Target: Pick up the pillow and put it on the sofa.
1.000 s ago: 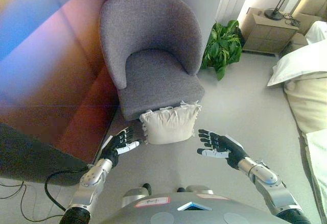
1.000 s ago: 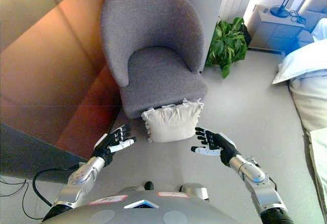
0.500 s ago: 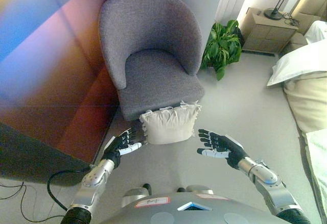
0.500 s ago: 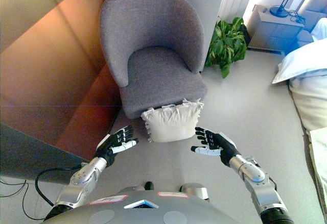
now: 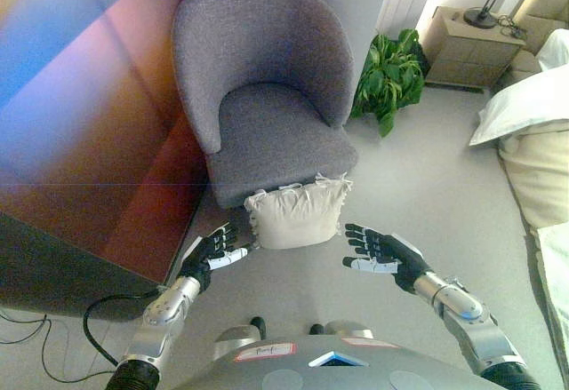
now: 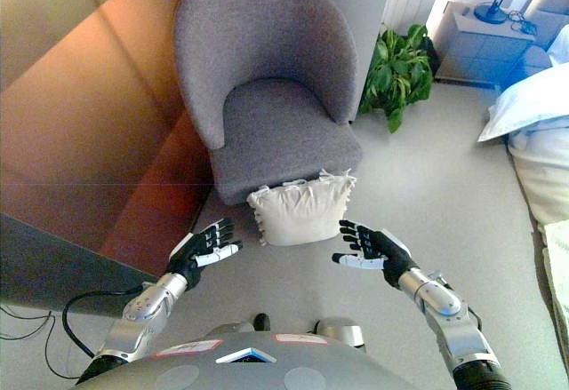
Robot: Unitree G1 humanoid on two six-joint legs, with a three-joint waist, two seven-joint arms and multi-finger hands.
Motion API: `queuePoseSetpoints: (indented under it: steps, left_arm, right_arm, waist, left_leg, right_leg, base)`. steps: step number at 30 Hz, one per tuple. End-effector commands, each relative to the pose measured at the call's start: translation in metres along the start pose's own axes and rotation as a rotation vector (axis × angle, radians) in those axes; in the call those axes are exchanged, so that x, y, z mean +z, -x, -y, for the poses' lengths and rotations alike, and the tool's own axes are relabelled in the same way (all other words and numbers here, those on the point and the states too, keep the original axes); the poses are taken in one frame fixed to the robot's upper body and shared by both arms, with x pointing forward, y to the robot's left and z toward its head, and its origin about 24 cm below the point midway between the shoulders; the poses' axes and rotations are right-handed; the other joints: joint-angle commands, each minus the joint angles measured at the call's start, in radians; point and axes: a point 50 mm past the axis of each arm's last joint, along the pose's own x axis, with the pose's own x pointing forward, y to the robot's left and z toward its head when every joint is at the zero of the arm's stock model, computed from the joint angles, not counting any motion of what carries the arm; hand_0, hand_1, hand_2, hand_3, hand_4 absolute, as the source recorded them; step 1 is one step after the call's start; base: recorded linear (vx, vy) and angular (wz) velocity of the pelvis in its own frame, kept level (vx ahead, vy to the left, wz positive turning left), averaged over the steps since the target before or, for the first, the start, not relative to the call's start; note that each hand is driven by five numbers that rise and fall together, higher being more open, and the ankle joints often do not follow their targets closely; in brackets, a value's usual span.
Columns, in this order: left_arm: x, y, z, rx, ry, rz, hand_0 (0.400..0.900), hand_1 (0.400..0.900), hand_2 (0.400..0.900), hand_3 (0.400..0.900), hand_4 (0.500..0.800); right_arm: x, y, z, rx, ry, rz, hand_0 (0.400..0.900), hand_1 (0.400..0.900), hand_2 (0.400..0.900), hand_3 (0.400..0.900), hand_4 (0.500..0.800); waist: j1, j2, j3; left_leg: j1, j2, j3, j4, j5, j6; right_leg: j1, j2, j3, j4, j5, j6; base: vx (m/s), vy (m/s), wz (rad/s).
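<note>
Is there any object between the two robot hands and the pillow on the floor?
Nothing visible. The pillow leans against the grey chair, with the left robot hand and right robot hand open on either side, only bare floor between.

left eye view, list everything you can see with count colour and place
pillow: one, cream, on the floor leaning against the armchair front
armchair: one, grey, against the wall, upper centre
plant: one, green, right of the armchair
nightstand: one, beige, upper right, lamp base on top
bed: one, white and cream bedding, right edge
left robot hand: one, dark, open, left of the pillow
right robot hand: one, dark, open, right of the pillow
</note>
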Motion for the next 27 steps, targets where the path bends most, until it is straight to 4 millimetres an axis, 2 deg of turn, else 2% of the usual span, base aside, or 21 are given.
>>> queuePoseSetpoints:
  steps: [1,3,4,7,8,9,11,12,13,14,15,16,17,18,19,20,22,23,25,27]
  left_arm:
    - [0.053,-0.019,-0.009,-0.019,-0.061,0.194,0.900,0.900,0.900,0.900,0.800]
    - [0.055,-0.020,-0.008,-0.024,-0.055,0.201,0.900,0.900,0.900,0.900,0.800]
    - [0.056,-0.020,-0.006,-0.030,-0.055,0.204,0.900,0.900,0.900,0.900,0.800]
    - [0.059,-0.022,-0.001,-0.050,-0.049,0.215,0.900,0.900,0.900,0.900,0.800]
    - [0.060,-0.022,0.000,-0.046,-0.034,0.223,0.900,0.900,0.900,0.900,0.800]
    - [0.060,-0.022,0.000,-0.046,-0.034,0.223,0.900,0.900,0.900,0.900,0.800]
    - [0.062,-0.023,0.000,-0.038,-0.020,0.233,0.900,0.900,0.900,0.900,0.800]
    - [0.063,-0.023,-0.001,-0.030,-0.020,0.236,0.900,0.900,0.900,0.900,0.800]
    - [0.063,-0.023,-0.001,-0.029,-0.020,0.237,0.900,0.900,0.900,0.900,0.800]
    - [0.063,-0.024,0.000,-0.028,-0.020,0.237,0.900,0.900,0.900,0.900,0.800]
    - [0.066,-0.026,0.002,-0.027,-0.028,0.249,0.900,0.900,0.900,0.900,0.800]
    - [0.066,-0.026,0.002,-0.027,-0.028,0.250,0.900,0.900,0.900,0.900,0.800]
    - [0.069,-0.028,0.003,-0.018,-0.029,0.262,0.900,0.900,0.900,0.900,0.800]
    - [0.072,-0.029,0.002,-0.008,-0.034,0.270,0.900,0.900,0.900,0.900,0.800]
    - [0.072,-0.029,0.002,-0.007,-0.034,0.270,0.900,0.900,0.900,0.900,0.800]
    - [0.075,-0.028,0.000,0.013,-0.016,0.288,0.900,0.900,0.900,0.900,0.800]
    - [0.075,-0.027,-0.002,0.027,-0.011,0.293,0.900,0.900,0.900,0.900,0.800]
    - [0.081,-0.030,-0.003,0.039,-0.019,0.311,0.900,0.900,0.900,0.900,0.800]
    - [0.087,-0.029,-0.007,0.054,-0.027,0.334,0.900,0.900,0.900,0.900,0.800]
    - [0.094,-0.027,-0.011,0.060,-0.044,0.360,0.900,0.900,0.900,0.900,0.800]
  right_arm:
    - [0.056,-0.011,0.010,-0.007,0.065,0.258,0.900,0.900,0.900,0.900,0.800]
    - [0.060,-0.012,0.011,-0.008,0.076,0.272,0.900,0.900,0.900,0.900,0.800]
    - [0.062,-0.012,0.012,-0.011,0.083,0.276,0.900,0.900,0.900,0.900,0.800]
    - [0.068,-0.013,0.014,-0.015,0.105,0.288,0.900,0.900,0.900,0.900,0.800]
    - [0.071,-0.015,0.016,-0.020,0.110,0.297,0.900,0.900,0.900,0.900,0.800]
    - [0.071,-0.015,0.016,-0.020,0.111,0.297,0.900,0.900,0.900,0.900,0.800]
    - [0.076,-0.018,0.017,-0.033,0.120,0.312,0.900,0.900,0.900,0.900,0.800]
    - [0.082,-0.020,0.019,-0.044,0.128,0.331,0.900,0.900,0.900,0.900,0.800]
    - [0.082,-0.021,0.019,-0.044,0.128,0.331,0.900,0.900,0.900,0.900,0.800]
    - [0.083,-0.022,0.019,-0.050,0.130,0.334,0.900,0.900,0.900,0.900,0.800]
    - [0.085,-0.024,0.020,-0.062,0.142,0.341,0.900,0.900,0.900,0.900,0.800]
    - [0.085,-0.025,0.020,-0.063,0.143,0.341,0.900,0.900,0.900,0.900,0.800]
    - [0.091,-0.027,0.022,-0.079,0.172,0.357,0.900,0.900,0.900,0.900,0.800]
    - [0.094,-0.029,0.022,-0.084,0.179,0.363,0.900,0.900,0.900,0.900,0.800]
    - [0.094,-0.029,0.022,-0.084,0.179,0.364,0.900,0.900,0.900,0.900,0.800]
    - [0.099,-0.031,0.022,-0.088,0.191,0.375,0.900,0.900,0.900,0.900,0.800]
    - [0.100,-0.033,0.019,-0.082,0.193,0.381,0.900,0.900,0.900,0.900,0.800]
    - [0.102,-0.038,0.019,-0.092,0.198,0.381,0.900,0.900,0.900,0.900,0.800]
    - [0.101,-0.041,0.016,-0.089,0.189,0.372,0.900,0.900,0.900,0.900,0.800]
    - [0.103,-0.042,0.012,-0.076,0.170,0.389,0.900,0.900,0.900,0.900,0.800]
  waist:
    - [0.002,-0.045,0.009]
    - [0.011,-0.053,0.030]
    - [0.017,-0.052,0.045]
    - [0.040,-0.054,0.095]
    - [0.056,-0.054,0.115]
    - [0.053,-0.053,0.114]
    - [0.065,-0.050,0.120]
    - [0.076,-0.041,0.118]
    - [0.080,-0.046,0.118]
    - [0.085,-0.042,0.118]
    - [0.093,-0.016,0.118]
    - [0.095,-0.020,0.120]
    - [0.106,-0.004,0.123]
    - [0.114,0.003,0.122]
    - [0.116,0.001,0.123]
    - [0.123,0.007,0.106]
    - [0.137,0.003,0.095]
    - [0.137,-0.002,0.078]
    - [0.158,-0.028,0.052]
    - [0.160,-0.052,0.038]
  left_leg:
    - [-0.111,0.075,0.005,0.237,-0.116,-0.060]
    - [-0.164,0.080,0.000,0.364,-0.137,-0.062]
    - [-0.197,0.079,-0.010,0.439,-0.125,-0.057]
    - [-0.323,0.046,-0.042,0.705,-0.042,-0.035]
    - [-0.382,0.017,-0.065,0.754,0.008,-0.035]
    - [-0.388,0.016,-0.068,0.758,0.008,-0.035]
    - [-0.466,0.003,-0.053,0.683,0.013,-0.035]
    - [-0.512,0.027,-0.045,0.551,0.040,-0.043]
    - [-0.503,0.024,-0.039,0.538,0.045,-0.043]
    - [-0.493,0.037,-0.032,0.460,0.054,-0.044]
    - [-0.497,0.075,-0.035,0.283,0.144,-0.060]
    - [-0.483,0.073,-0.031,0.261,0.157,-0.061]
    - [-0.511,0.097,-0.029,0.150,0.193,-0.080]
    - [-0.518,0.102,-0.016,0.098,0.214,-0.091]
    - [-0.512,0.102,-0.012,0.088,0.219,-0.091]
    - [-0.507,0.119,0.030,0.078,0.237,-0.093]
    - [-0.495,0.124,0.037,0.080,0.245,-0.087]
    - [-0.511,0.124,0.088,0.127,0.251,-0.084]
    - [-0.514,0.098,0.078,0.157,0.220,-0.060]
    - [-0.507,0.077,0.099,0.182,0.188,-0.032]
  right_leg:
    - [-0.034,0.007,0.034,-0.001,0.035,0.026]
    - [-0.036,0.020,0.046,0.015,0.029,0.012]
    - [-0.033,0.026,0.051,0.020,0.029,0.005]
    - [-0.020,0.035,0.050,0.031,0.029,-0.017]
    - [-0.007,0.034,0.051,0.030,0.019,-0.021]
    - [-0.009,0.035,0.049,0.031,0.018,-0.021]
    - [0.004,0.033,0.052,0.031,0.006,-0.018]
    - [0.019,0.047,0.061,0.024,-0.012,-0.013]
    - [0.019,0.041,0.064,0.025,-0.013,-0.013]
    - [0.025,0.046,0.069,0.025,-0.019,-0.010]
    - [0.043,0.067,0.079,0.016,-0.038,-0.004]
    - [0.045,0.063,0.080,0.016,-0.038,-0.005]
    - [0.070,0.072,0.097,0.003,-0.055,-0.001]
    - [0.086,0.077,0.110,-0.004,-0.068,-0.002]
    - [0.087,0.075,0.113,-0.004,-0.068,-0.002]
    - [0.119,0.074,0.136,-0.018,-0.092,0.004]
    - [0.133,0.061,0.152,-0.020,-0.102,0.007]
    - [0.158,0.037,0.139,-0.010,-0.132,0.013]
    - [0.157,-0.004,0.140,0.034,-0.145,0.040]
    - [0.137,-0.035,0.143,0.130,-0.110,0.068]
  base:
    - [-0.03,-0.148,-0.07]
    - [-0.02,-0.162,-0.11]
    - [-0.02,-0.141,-0.10]
    - [-0.02,-0.101,-0.10]
    - [0.02,-0.046,-0.09]
    - [0.06,-0.030,-0.09]
    - [0.15,0.002,-0.13]
    - [0.19,0.009,-0.24]
    - [0.22,0.033,-0.31]
    - [0.26,0.077,-0.27]
    - [0.26,0.076,-0.25]
    - [0.32,0.097,-0.42]
    - [0.24,0.069,-0.46]
    - [0.25,0.074,-0.48]
    - [0.29,0.129,-0.57]
    - [0.28,0.142,-0.62]
    - [0.30,0.158,-0.45]
    - [0.38,0.197,-0.36]
    - [0.47,0.223,-0.41]
    - [0.38,0.195,-0.04]
